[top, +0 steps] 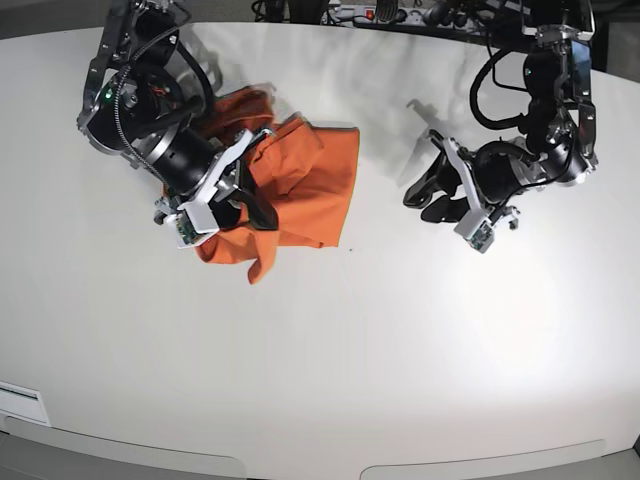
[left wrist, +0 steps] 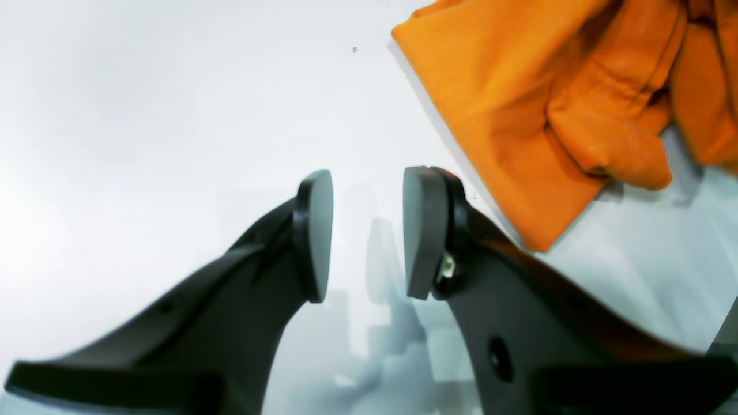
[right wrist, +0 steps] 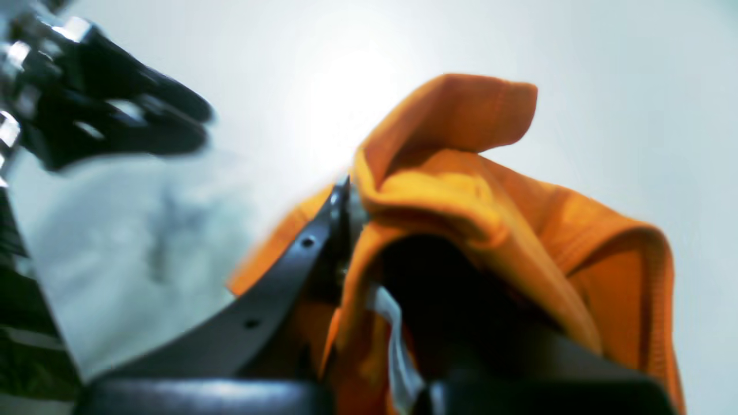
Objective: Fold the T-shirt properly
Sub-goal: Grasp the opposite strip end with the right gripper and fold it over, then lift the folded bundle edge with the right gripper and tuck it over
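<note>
The orange T-shirt (top: pixel 312 178) lies crumpled and partly doubled over on the white table (top: pixel 330 340), left of centre. My right gripper (top: pixel 256 213) is shut on a bunched fold of it. In the right wrist view the fabric (right wrist: pixel 461 190) drapes over the gripper (right wrist: pixel 392 213) and hides one finger, and a small white tag (right wrist: pixel 398 340) hangs below. My left gripper (top: pixel 422 196) is open and empty, apart from the shirt on its right. In the left wrist view the gripper (left wrist: pixel 369 230) hovers over bare table, with the shirt's corner (left wrist: pixel 519 104) just beyond one finger.
Cables and a power strip (top: pixel 400 14) run along the table's back edge. A white label (top: pixel 20 402) sits at the front left corner. My left arm's gripper shows blurred in the right wrist view (right wrist: pixel 115 115).
</note>
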Available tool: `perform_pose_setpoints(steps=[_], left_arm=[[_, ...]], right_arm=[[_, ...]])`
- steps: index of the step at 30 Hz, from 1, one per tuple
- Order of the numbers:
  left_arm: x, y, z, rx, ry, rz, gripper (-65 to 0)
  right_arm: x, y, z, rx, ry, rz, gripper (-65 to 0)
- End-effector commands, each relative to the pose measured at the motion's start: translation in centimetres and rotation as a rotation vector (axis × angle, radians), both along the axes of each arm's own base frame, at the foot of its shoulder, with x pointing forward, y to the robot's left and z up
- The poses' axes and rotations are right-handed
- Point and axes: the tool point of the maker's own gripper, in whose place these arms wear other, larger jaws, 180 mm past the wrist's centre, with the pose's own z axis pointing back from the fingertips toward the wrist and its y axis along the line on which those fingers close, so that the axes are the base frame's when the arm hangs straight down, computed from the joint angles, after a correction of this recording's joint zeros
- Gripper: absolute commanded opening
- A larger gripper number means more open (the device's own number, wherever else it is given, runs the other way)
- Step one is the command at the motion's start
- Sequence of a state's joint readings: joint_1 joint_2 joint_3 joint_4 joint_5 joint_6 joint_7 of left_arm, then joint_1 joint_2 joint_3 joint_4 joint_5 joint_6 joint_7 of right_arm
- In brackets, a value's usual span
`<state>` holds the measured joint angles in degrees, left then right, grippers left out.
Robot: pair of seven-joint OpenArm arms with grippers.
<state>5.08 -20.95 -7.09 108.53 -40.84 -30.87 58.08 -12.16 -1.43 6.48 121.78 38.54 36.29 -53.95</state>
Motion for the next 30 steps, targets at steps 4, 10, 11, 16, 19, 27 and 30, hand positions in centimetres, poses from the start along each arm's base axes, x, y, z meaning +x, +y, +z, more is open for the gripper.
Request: perform_pose_setpoints(steps=[4, 10, 11, 16, 19, 27, 30], left_arm=[[0.5, -0.4, 1.6, -0.041, -0.049, -0.013, -42.5], [0.5, -0.4, 1.6, -0.041, -0.049, -0.013, -42.5], [0.5, -0.4, 1.6, -0.041, -0.048, -0.013, -42.5], [0.5, -0.4, 1.6, -0.040, -0.049, -0.013, -42.5], [0.5, -0.4, 1.6, -0.040, -0.049, -0.013, -42.5], [0.6, 0.7, 1.3, 0.015, -0.050, -0.011, -42.5], [0.7, 1.2, 1.4, 0.031, -0.054, -0.012, -44.2]], right_arm=[[0.2, 2.5, 2.6, 0.086, -0.083, 0.041, -65.0], [0.8, 5.7, 2.3, 0.110, -0.096, 0.075, -64.0], [0.9, 6.5, 1.6, 0.117, -0.075, 0.098, -55.6], [1.2, 11.1, -0.5, 0.098, 0.001, 0.280, -22.5], [-0.1, 13.2, 1.9, 0.118, -0.019, 0.419, -22.6], [0.6, 9.4, 3.8, -0.017, -0.101, 0.343, -23.1], [0.6, 6.5, 2.8, -0.044, -0.080, 0.279, -23.5]])
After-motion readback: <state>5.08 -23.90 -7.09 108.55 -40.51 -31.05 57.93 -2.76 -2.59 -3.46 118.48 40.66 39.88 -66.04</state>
